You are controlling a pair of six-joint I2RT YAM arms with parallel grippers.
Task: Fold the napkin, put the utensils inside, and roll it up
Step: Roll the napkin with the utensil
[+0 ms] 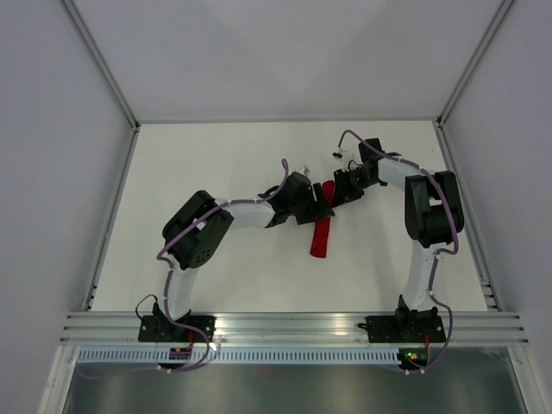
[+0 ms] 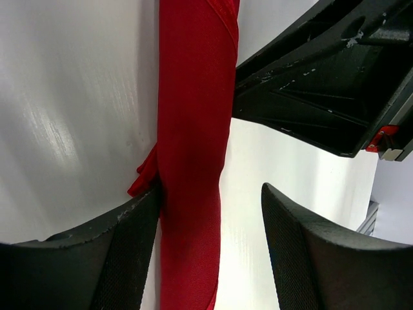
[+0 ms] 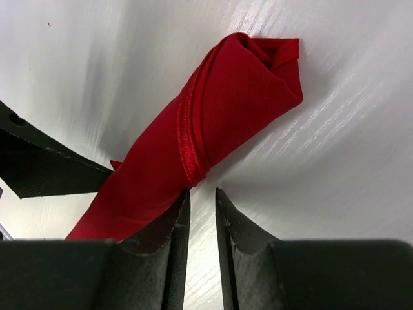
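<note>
The deep-red napkin (image 1: pixel 321 237) lies on the white table as a tight roll, its length running near to far. No utensils show. My left gripper (image 1: pixel 323 208) is open over the roll's far part. In the left wrist view the roll (image 2: pixel 193 142) passes between the fingers of the left gripper (image 2: pixel 211 194), against the left finger (image 2: pixel 122 252). My right gripper (image 1: pixel 339 191) is at the roll's far end. In the right wrist view the right gripper (image 3: pixel 201 192) is nearly shut with a thin empty gap, its tips just under the hemmed edge of the roll (image 3: pixel 219 110).
The white table (image 1: pixel 216 164) is walled by grey panels and metal rails at the sides. The two wrists are close together above the roll's far end; the right gripper's black body (image 2: pixel 322 77) fills the upper right of the left wrist view.
</note>
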